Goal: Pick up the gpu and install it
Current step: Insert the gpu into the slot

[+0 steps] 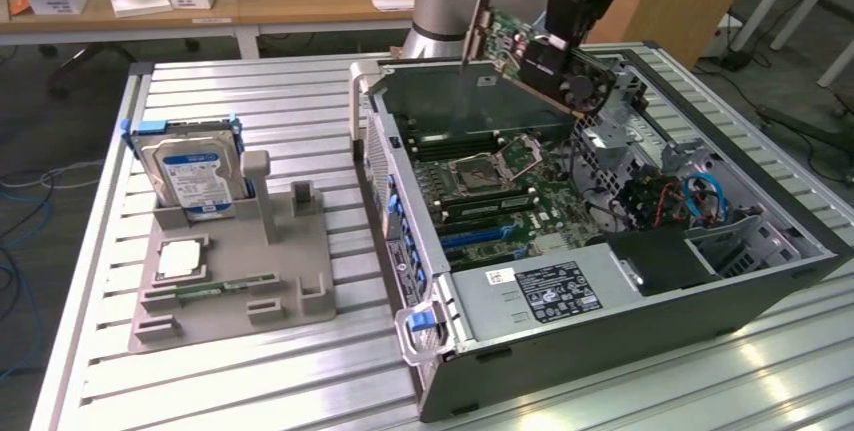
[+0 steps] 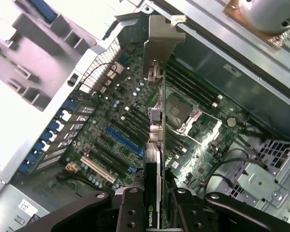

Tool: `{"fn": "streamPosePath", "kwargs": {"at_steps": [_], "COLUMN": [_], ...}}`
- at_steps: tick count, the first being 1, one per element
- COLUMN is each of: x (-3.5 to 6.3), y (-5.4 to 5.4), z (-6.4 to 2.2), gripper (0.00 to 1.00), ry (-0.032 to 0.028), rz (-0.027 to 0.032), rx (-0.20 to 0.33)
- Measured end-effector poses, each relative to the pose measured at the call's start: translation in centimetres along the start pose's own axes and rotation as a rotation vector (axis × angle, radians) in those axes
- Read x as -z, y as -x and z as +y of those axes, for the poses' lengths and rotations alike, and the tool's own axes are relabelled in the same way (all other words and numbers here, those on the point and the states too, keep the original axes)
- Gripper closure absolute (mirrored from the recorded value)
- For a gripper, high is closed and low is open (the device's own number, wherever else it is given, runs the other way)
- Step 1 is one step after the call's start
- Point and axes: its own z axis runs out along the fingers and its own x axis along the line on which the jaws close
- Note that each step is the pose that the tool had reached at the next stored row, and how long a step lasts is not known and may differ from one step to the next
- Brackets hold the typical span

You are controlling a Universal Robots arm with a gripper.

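The gpu (image 1: pixel 534 51), a green card with a black fan shroud and a silver end bracket, hangs in the air above the open computer case (image 1: pixel 601 281). My gripper (image 1: pixel 577 26) is shut on its upper edge. In the wrist view the gpu (image 2: pixel 154 125) is seen edge-on, its silver bracket (image 2: pixel 160 43) pointing away from the camera, with my black fingers (image 2: pixel 130 212) clamped on either side of it. Below it lies the motherboard (image 2: pixel 111 125) with its blue and white expansion slots (image 2: pixel 121 140) and the CPU socket (image 2: pixel 181 113).
A grey parts holder (image 1: pixel 227 271) on the slatted table carries a silver hard drive with a blue label (image 1: pixel 194 176), a small RAM stick (image 1: pixel 214 289) and a CPU (image 1: pixel 180 259). Cables and a drive cage (image 1: pixel 694 201) crowd the case's side on the exterior view's right.
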Motion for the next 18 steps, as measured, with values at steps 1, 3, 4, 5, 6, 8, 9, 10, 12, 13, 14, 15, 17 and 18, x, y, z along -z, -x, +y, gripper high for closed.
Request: {"fn": "streamPosePath", "kwargs": {"at_steps": [1, 3, 4, 5, 6, 8, 9, 10, 12, 13, 14, 15, 17, 18], "x": [0.0, -0.01, -0.02, -0.02, -0.03, -0.04, -0.04, -0.05, -0.06, -0.07, -0.08, -0.08, -0.1, -0.11], "y": [0.0, 0.0, 0.0, 0.0, 0.0, 0.0, 0.0, -0.01, -0.01, -0.02, -0.02, -0.02, -0.02, -0.03], "z": [0.0, 0.0, 0.0, 0.0, 0.0, 0.0, 0.0, 0.0, 0.0, 0.0, 0.0, 0.01, 0.01, 0.01], "gripper": [0.73, 0.73, 0.73, 0.73, 0.73, 0.73, 0.73, 0.73, 0.73, 0.73, 0.73, 0.73, 0.73, 0.73], "ry": [-0.0001, -0.0005, -0.0009, -0.0011, -0.0016, -0.002, -0.0022, -0.0024, -0.0029, -0.003, -0.0032, -0.0033, -0.0036, -0.0038], "rz": [0.0014, 0.0042, 0.0069, 0.0084, 0.0112, 0.0141, 0.0154, 0.0166, 0.0191, 0.0202, 0.0217, 0.0229, 0.0253, 0.0265], "rx": [0.017, 0.049, 0.079, 0.094, 0.126, 0.157, 0.171, 0.185, 0.212, 0.225, 0.24, 0.255, 0.284, 0.297]}}
